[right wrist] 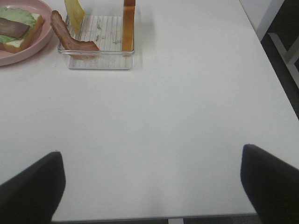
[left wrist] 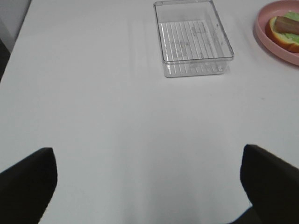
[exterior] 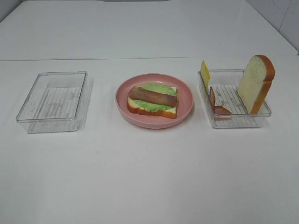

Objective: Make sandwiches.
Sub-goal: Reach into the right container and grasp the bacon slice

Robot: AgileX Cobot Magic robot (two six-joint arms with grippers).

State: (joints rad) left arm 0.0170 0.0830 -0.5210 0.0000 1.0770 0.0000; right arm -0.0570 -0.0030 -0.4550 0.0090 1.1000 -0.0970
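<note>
At the table's middle, on the pink plate (exterior: 186, 100), lies the part-built sandwich (exterior: 154, 105): a bottom bread slice (exterior: 136, 107), lettuce (exterior: 161, 87) and a bacon strip (exterior: 153, 95). Right of it, a clear tray (exterior: 233, 121) holds a cheese square (exterior: 205, 72) at its far-left corner, a second bacon strip (exterior: 217, 106) by its left wall, and an upright bread slice (exterior: 254, 81) against its right wall. Another tray (exterior: 51, 125) sits left. The left gripper (left wrist: 149, 184) and right gripper (right wrist: 152, 184) hang above the table's near side, jaws spread wide, holding nothing.

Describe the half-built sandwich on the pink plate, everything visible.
The open sandwich lies flat in the middle of the pink plate. One white bread slice with orange-brown crust is at the bottom, a green lettuce leaf covers it, and one brown-red bacon strip lies across the top. It looks like toy foam or plastic. No top slice or cheese yet.
</note>
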